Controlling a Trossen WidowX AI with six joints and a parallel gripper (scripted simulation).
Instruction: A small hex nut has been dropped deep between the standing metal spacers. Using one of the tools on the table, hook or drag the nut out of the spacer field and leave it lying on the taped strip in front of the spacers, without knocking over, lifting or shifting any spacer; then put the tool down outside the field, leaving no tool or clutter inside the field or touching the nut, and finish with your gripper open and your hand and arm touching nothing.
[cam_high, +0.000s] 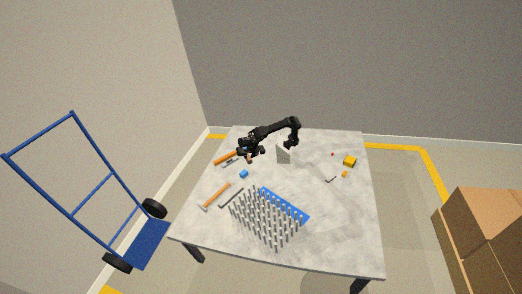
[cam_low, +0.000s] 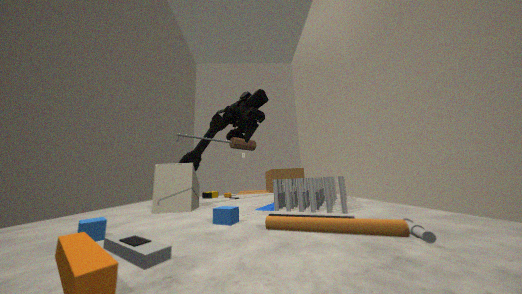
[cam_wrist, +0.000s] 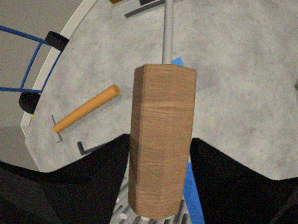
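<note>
Hand (cam_high: 250, 157) (cam_low: 242, 142) (cam_wrist: 160, 143): gripping the wooden handle (cam_high: 249, 159) (cam_low: 243, 144) (cam_wrist: 162, 142) of a thin hooked rod, above the counter (cam_high: 310, 190) (cam_low: 210, 250) (cam_wrist: 240, 100).
Rod (cam_low: 207, 138) (cam_wrist: 168, 35): reaches toward the left in the exterior view, its bent tip at mid-left.
Spacers (cam_high: 265, 220) (cam_low: 312, 195): upright, lower centre of the top view.
Blue strip (cam_high: 285, 204) (cam_low: 266, 207) (cam_wrist: 193, 197): along their upper-right side.
Hammer (cam_high: 216, 196) (cam_low: 337, 226) (cam_wrist: 86, 109): left of the spacers, top view.
Nut: cannot be made out.
</note>
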